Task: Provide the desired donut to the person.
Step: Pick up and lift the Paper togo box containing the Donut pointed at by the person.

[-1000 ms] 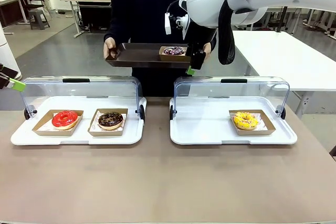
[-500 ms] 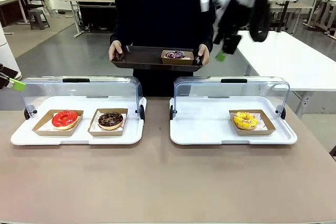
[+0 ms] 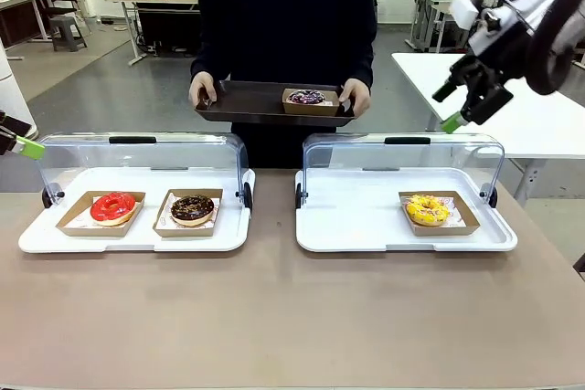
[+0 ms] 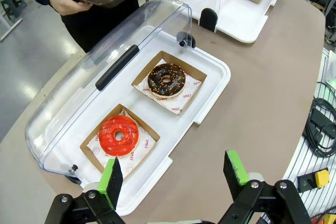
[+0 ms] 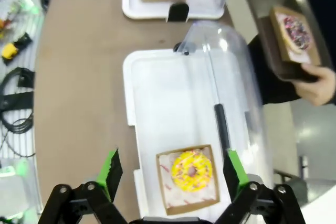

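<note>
From the front, the person (image 3: pixel 283 15) stands at the far side of the table (image 3: pixel 292 317) and holds a dark tray (image 3: pixel 242 98) with both hands. The purple donut (image 3: pixel 305 96) sits in a small paper box on the right part of that tray, close to one hand (image 3: pixel 355 95). The right gripper (image 3: pixel 463 102) hangs in the air up on the right, well apart from the purple donut. Its fingers are spread wide and hold nothing. Two white trays sit on the table, each with a clear lid tipped up at the back. The left white tray (image 3: pixel 37 239) has a red donut (image 3: pixel 112 207) and a brown donut (image 3: pixel 192 209), each in its own paper box. The right white tray (image 3: pixel 347 226) has a yellow donut (image 3: pixel 427 209) in a box.

From the left wrist, the left gripper (image 4: pixel 173 174) has its fingers wide apart with nothing between them. It hangs over the near edge of the left white tray. The red donut is just past one green finger, and the brown donut is farther on. At the top, the person's other hand grips the dark tray.

From the right wrist, the picture is a bit blurry. The right gripper looks down on the right white tray, and the yellow donut lies below, between the two open fingers and not touched. The purple donut is at the top right, on the dark tray.
</note>
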Motion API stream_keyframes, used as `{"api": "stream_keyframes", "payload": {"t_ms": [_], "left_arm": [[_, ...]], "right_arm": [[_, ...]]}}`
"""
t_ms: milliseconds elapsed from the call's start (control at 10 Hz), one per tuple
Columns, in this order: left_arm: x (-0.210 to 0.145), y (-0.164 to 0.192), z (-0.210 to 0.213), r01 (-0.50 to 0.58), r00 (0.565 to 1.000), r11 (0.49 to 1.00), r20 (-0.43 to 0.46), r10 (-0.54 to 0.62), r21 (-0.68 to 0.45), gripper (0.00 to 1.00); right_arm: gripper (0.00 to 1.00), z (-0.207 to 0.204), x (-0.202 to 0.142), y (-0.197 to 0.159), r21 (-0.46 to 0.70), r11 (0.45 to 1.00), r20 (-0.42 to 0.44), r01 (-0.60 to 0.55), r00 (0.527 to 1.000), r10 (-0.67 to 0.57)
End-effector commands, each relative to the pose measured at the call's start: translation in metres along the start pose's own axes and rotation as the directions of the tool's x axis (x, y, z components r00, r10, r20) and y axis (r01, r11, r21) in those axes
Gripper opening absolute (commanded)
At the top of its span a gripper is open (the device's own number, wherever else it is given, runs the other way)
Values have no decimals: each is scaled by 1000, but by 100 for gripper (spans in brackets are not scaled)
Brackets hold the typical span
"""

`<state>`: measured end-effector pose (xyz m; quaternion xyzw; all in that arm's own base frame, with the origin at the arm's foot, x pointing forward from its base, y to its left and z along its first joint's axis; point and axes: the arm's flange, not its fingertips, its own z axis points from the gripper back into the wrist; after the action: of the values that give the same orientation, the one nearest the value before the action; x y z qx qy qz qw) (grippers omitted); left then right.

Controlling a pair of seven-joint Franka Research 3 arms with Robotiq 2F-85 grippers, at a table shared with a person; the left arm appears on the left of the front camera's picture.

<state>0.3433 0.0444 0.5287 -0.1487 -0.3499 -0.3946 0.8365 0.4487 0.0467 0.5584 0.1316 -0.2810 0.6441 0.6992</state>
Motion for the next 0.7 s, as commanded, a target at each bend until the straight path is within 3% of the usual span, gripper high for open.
{"api": "stream_keyframes", "payload": {"t_ms": [0, 400, 600], "left_arm": [[-1, 1, 0, -5, 1000, 1000, 10, 5, -7, 100], [-1, 1, 0, -5, 1000, 1000, 10, 5, -7, 100], [-1, 1, 0, -5, 1000, 1000, 10, 5, -7, 100]], "right_arm": [[100, 2, -22, 28, -77, 996, 77, 55, 996, -50], [100, 23, -62, 30, -68, 986, 155, 155, 978, -143], [100, 28, -64, 26, -94, 975, 113, 199, 976, -189]]}}
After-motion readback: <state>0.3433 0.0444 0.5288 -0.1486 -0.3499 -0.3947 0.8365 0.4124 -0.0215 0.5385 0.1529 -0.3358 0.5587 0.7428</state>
